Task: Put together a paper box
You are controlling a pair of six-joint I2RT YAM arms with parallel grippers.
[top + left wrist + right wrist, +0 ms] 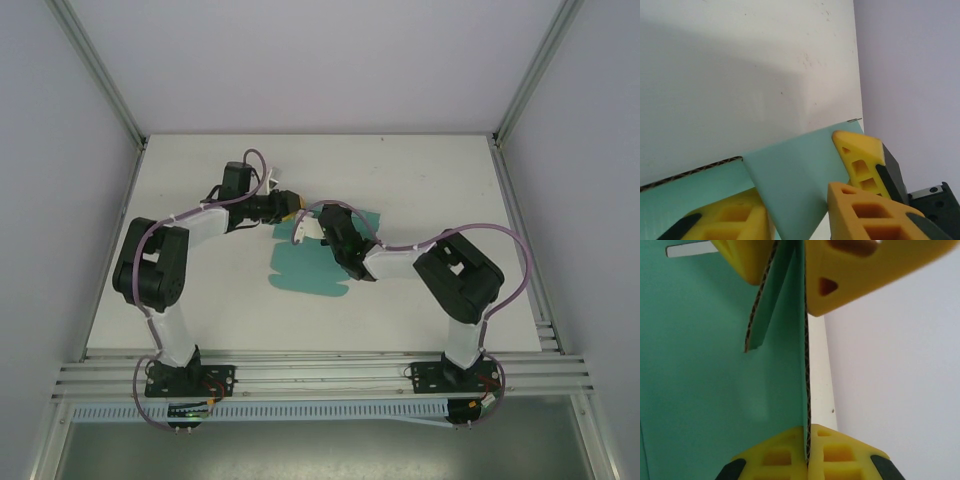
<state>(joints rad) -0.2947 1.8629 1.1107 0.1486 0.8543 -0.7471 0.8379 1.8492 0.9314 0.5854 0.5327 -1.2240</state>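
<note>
While the paper box (305, 268) is lying as a mostly flat teal sheet at the middle of the bench (430, 180), both arms are working at its far edge, where one panel (802, 390) is standing upright. The right claw (807, 442) is clenching on the rim of that panel, its jaws meeting on the corrugated edge with no gap showing. The left claw (787, 275) is still closing further along the same panel, with a short flap (765, 315) folded in beside it, so one jaw is moving in on the flap and the other on the panel's outer face. The two layers are splaying apart below those jaws, so the fold is looking only half set, and the flap is probably going to spring open if the left claw backs off before it shuts. Because the two claws are sitting very near each other on thin board, any pull in differing directions is risking a tear or a stray crease along the panel. Nothing seems to be pinning the flat part down, so a lift or twist is threatening to drag the whole sheet across the bench and spoil the line-up of its tabs. A clash between the two claws is also looking possible at this spacing
</note>
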